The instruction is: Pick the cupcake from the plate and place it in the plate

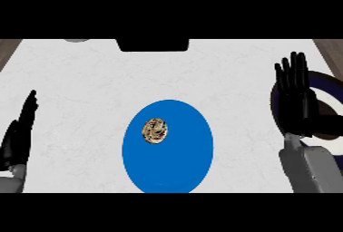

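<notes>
Fingers (pixel 295 68) of right hand (pixel 299 106) straight, over dark plate (pixel 330 85).

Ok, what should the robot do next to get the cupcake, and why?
Probably swing the right hand left toward the cupcake. The cupcake sits untouched on the blue plate, while that hand is open over the dark plate, holding nothing.

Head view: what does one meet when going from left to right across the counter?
The left robot hand → blue plate, with the cupcake on it → right robot hand.
</notes>
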